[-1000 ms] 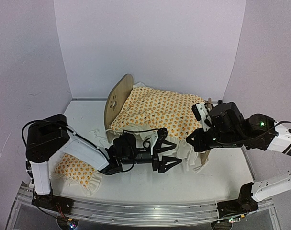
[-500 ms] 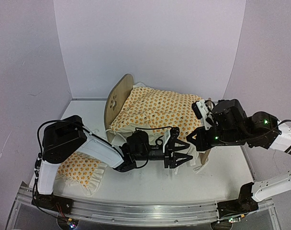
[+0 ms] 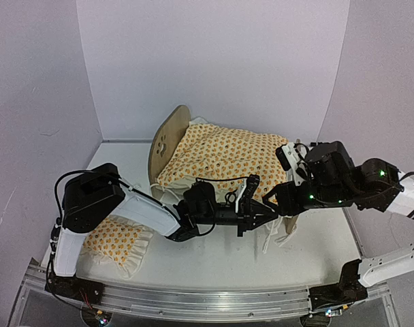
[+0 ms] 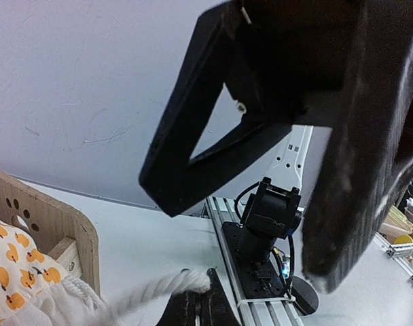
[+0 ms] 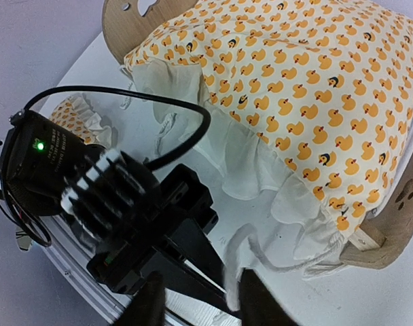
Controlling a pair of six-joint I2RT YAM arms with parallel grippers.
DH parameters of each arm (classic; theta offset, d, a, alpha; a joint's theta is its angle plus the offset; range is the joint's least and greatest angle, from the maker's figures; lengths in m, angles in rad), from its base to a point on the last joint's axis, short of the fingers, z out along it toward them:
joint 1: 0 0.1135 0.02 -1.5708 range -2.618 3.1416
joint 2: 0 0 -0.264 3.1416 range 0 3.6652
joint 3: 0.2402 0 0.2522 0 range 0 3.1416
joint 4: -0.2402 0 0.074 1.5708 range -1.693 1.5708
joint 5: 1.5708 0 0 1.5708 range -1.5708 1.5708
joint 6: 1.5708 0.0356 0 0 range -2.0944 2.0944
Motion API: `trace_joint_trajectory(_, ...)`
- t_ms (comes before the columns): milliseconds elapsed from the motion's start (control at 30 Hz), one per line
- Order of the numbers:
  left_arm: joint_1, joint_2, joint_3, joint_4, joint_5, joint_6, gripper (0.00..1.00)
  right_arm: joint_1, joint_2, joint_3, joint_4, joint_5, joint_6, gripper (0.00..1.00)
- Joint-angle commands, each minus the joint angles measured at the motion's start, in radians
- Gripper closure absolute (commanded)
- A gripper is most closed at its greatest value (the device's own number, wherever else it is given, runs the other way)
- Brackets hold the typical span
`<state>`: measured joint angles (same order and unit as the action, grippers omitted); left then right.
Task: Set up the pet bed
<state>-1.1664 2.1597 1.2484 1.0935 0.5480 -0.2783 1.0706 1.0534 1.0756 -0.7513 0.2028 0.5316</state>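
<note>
- Plywood pet bed (image 3: 167,139) is seen upright at centre, with the duck-print blanket (image 3: 220,157) already draped over it.
- L gripper (image 4: 195,302) is pinched on the blanket's white cord (image 4: 145,295) by the footboard (image 5: 397,231). R gripper (image 5: 203,278) fingers are apart, nothing held.
- Left to do, prob.: blanket edge straightened, pillow (image 3: 115,238) (front-left, well apart) placed on bed.

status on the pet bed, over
Left gripper shut on blanket cord. Right gripper open, close beside it. Blanket draped over pet bed; pillow on table.
</note>
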Motion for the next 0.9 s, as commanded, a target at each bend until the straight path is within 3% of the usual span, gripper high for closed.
trace_joint_trajectory(0,0.017,-0.121,-0.011,0.037,-0.019,-0.104,1.0,-0.035,-0.112,-0.054,-0.083,-0.004,0.053,0.47)
trace_joint_trajectory(133,0.026,-0.156,-0.045,0.037,-0.046,-0.117,1.0,-0.122,-0.159,-0.176,-0.054,-0.16,-0.002,0.43)
trace_joint_trajectory(333,0.034,-0.166,-0.053,0.037,-0.055,-0.117,1.0,-0.187,-0.202,-0.341,0.235,-0.416,-0.077,0.43)
trace_joint_trajectory(567,0.035,-0.173,-0.058,0.037,-0.061,-0.105,1.0,-0.187,-0.18,-0.299,0.282,-0.425,-0.124,0.43)
trace_joint_trajectory(733,0.034,-0.169,-0.039,0.037,-0.035,-0.119,1.0,-0.193,-0.105,-0.261,0.318,-0.368,-0.171,0.5)
trace_joint_trajectory(800,0.034,-0.171,-0.036,0.037,-0.029,-0.127,1.0,-0.202,-0.096,-0.249,0.347,-0.351,-0.175,0.65)
trace_joint_trajectory(867,0.034,-0.182,-0.045,0.037,-0.033,-0.113,1.0,-0.222,-0.086,-0.224,0.315,-0.292,-0.172,0.97)
